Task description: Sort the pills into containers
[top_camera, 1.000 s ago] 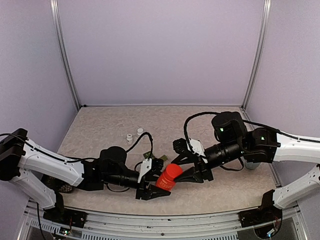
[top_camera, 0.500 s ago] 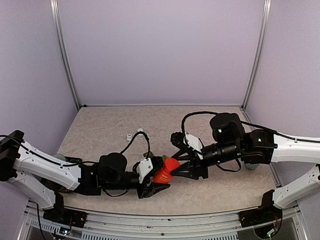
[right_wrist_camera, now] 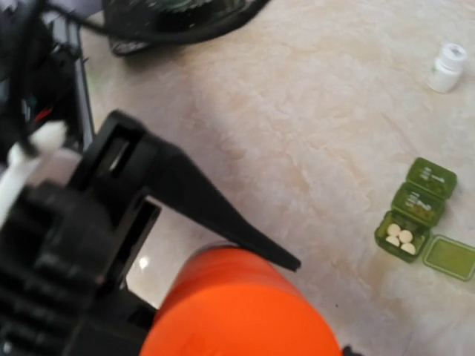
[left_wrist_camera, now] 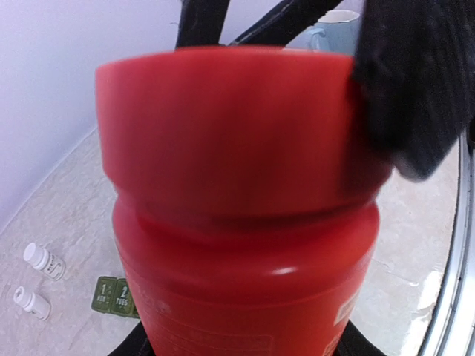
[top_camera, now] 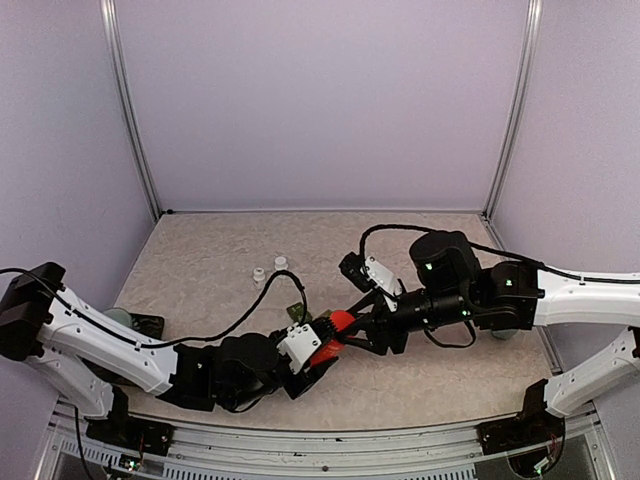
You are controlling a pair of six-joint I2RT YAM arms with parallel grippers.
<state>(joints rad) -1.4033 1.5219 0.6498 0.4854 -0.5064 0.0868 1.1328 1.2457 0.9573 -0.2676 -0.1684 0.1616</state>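
Pill organiser point(right_wrist_camera: 419, 202): we saw a small olive-green plastic strip of three joined square compartments lying flat on the beige table point(top_camera: 200, 250).
Its lids: two were down, with pale printed labels; the left wrist view let us read "1" and "2". The third lid point(right_wrist_camera: 449, 257) was swung open and lay flat at 4 o'clock of its compartment in the right wrist view.
Its inside: the open end compartment looked yellowish green and held a few round white pills point(right_wrist_camera: 401, 237).
Its place: in the top view it sat at 11 o'clock of the red bottle point(left_wrist_camera: 245, 297), just beside the left arm's wrist, and we could not tell whether they touched.
Left gripper point(top_camera: 318, 358): it was clamped on the red bottle's body, which it held tilted above the table.
Right gripper point(top_camera: 348, 325): it was closed around the bottle's cap point(left_wrist_camera: 223, 111), and one black finger point(left_wrist_camera: 415, 89) pressed the cap's 3 o'clock side in the left wrist view.
White vials point(top_camera: 260, 275): two small ones stood close together at 11 o'clock of the organiser, well clear of it.
Pale blue mug point(left_wrist_camera: 335, 26): we saw only part of it behind the cap at 1 o'clock in the left wrist view.
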